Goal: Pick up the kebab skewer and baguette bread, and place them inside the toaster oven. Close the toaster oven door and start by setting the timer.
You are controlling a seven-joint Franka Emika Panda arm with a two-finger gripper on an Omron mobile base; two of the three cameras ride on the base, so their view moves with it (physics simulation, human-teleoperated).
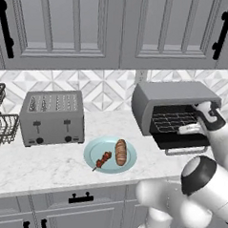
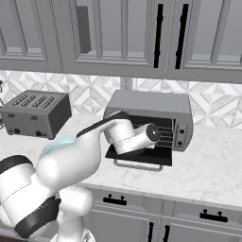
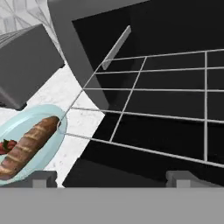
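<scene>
No brand, label or writing can be read on the toaster oven (image 1: 176, 108), the four-slot toaster (image 1: 52, 117) or the grey cabinets (image 1: 69, 22). A white marble counter (image 1: 41, 166) runs under a diamond-patterned tile backsplash (image 1: 105, 86). The gripper (image 3: 111, 179), jaws spread wide and empty, hangs over the lowered toaster oven door (image 2: 139, 158) at the wire rack (image 3: 166, 105), while the kebab skewer (image 1: 102, 160) and baguette bread (image 1: 120, 152) lie side by side on the teal plate (image 1: 91, 157) left of the oven.
</scene>
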